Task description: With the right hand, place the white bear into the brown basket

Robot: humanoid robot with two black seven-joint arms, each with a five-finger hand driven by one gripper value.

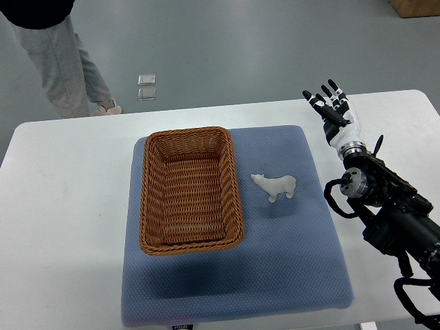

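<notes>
I'm at the reach step: nothing is grasped yet. My right hand (332, 103) hovers over the desk (62, 206) beyond the far right corner of the blue mat (275, 261), fingers spread wide and empty. The bear (276, 185) stands on the mat just right of the basket (190, 189), apart from its rim, and well clear of the hand. Next I judge I must bring the hand back and left over the bear, lower it, and close around the body. A person (65, 55) stands beyond the desk.
</notes>
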